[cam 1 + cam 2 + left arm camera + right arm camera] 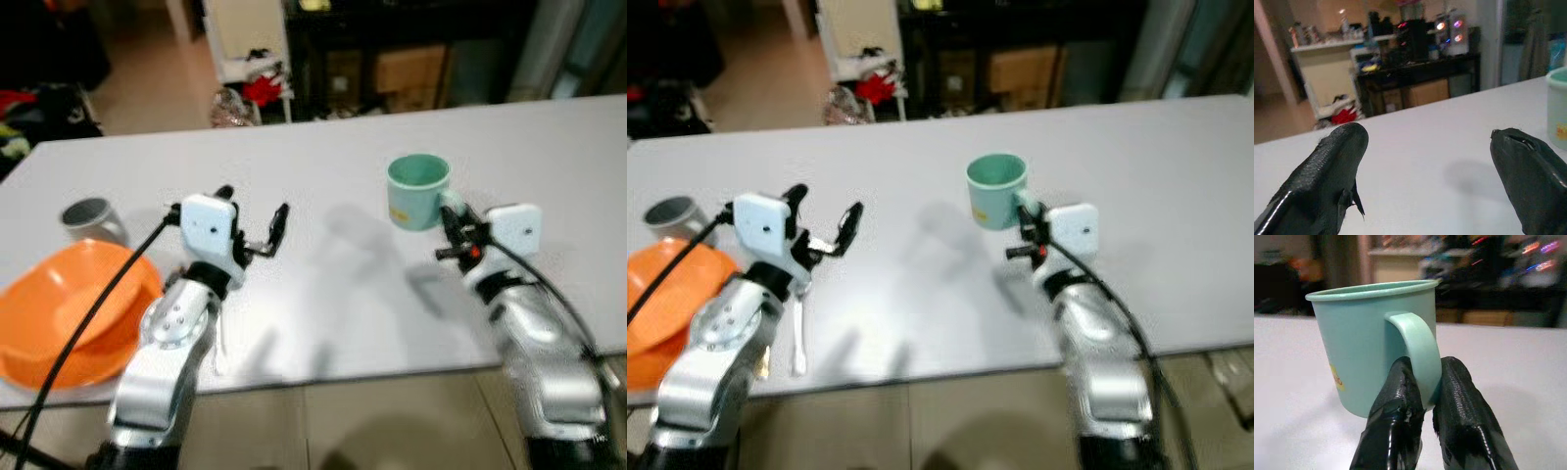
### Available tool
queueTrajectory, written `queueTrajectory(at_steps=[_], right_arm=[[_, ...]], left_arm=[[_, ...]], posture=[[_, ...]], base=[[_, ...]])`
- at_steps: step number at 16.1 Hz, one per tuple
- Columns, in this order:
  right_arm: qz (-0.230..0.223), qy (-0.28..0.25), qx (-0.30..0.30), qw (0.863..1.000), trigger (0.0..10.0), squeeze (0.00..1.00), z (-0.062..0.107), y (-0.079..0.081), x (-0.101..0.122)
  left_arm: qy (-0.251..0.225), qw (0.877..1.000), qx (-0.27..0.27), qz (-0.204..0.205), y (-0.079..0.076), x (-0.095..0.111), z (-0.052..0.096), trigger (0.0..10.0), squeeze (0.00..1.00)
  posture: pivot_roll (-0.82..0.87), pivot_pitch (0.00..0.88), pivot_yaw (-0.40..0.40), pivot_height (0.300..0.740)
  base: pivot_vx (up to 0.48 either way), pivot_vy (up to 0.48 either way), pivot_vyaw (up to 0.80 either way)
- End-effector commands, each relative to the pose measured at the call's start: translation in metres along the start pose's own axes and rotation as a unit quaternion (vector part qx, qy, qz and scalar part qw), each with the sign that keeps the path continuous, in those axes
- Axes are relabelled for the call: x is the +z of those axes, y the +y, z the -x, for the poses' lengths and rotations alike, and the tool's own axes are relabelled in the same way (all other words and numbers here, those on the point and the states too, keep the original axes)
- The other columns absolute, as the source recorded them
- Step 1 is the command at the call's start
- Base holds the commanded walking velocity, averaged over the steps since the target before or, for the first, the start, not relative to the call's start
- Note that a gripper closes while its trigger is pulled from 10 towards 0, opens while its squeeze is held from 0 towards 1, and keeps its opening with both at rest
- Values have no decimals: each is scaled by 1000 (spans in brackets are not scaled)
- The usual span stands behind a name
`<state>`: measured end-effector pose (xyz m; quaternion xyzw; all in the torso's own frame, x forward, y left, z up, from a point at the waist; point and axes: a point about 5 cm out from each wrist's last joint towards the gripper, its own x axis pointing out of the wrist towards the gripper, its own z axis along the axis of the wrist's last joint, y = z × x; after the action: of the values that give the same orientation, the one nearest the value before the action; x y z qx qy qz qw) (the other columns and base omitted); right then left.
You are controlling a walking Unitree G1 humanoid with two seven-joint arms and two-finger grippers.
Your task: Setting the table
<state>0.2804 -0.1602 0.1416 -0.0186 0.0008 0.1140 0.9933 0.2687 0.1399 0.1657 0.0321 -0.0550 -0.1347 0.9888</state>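
On the pale grey table top point(323, 294), toward its middle, a mint-green enamel-look mug with a small yellow mark on its side point(418, 192) is held upright by the right gripper point(1426, 396), whose two black fingers are pinched together on the lower part of the mug's curved handle point(1420, 352). The mug's base looks slightly off the surface, with a soft shadow beneath it. The left gripper point(257, 217) hovers above the table well to the mug's left, its fingers point(1327, 171) spread wide apart with nothing between them. Near the table's left edge sits a bright orange shallow plastic bowl point(59, 313), and a small grey mug point(93, 219) stands just behind it. A silver spoon point(799, 338) lies on the table beside the left arm, close to the near edge.
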Motion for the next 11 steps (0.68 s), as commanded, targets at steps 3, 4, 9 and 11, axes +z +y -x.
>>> queueTrajectory(at_steps=[3, 4, 9, 11], right_arm=[[-6, 2, 20, 1000, 10000, 0, -11, 4, -1], [-16, -1, 18, 1000, 10000, 0, -16, 4, -3], [-32, 3, 38, 999, 10000, 0, -35, 6, -17], [-29, 6, 41, 999, 10000, 0, -47, 7, -26]], left_arm=[[4, 1000, -18, -1, -4, 1, -4, 10000, 0], [25, 999, -36, -4, -5, -5, -2, 10000, 0], [79, 990, -120, 3, -12, -18, 9, 10000, 0], [96, 977, -188, 9, -22, -19, 16, 10000, 0]], posture=[[51, 0, 83, 740], [51, 0, 84, 740], [53, 0, 97, 740], [56, 0, 102, 740]], base=[[346, 0, 0], [0, 0, 0], [0, 0, 0], [0, 0, 0]])
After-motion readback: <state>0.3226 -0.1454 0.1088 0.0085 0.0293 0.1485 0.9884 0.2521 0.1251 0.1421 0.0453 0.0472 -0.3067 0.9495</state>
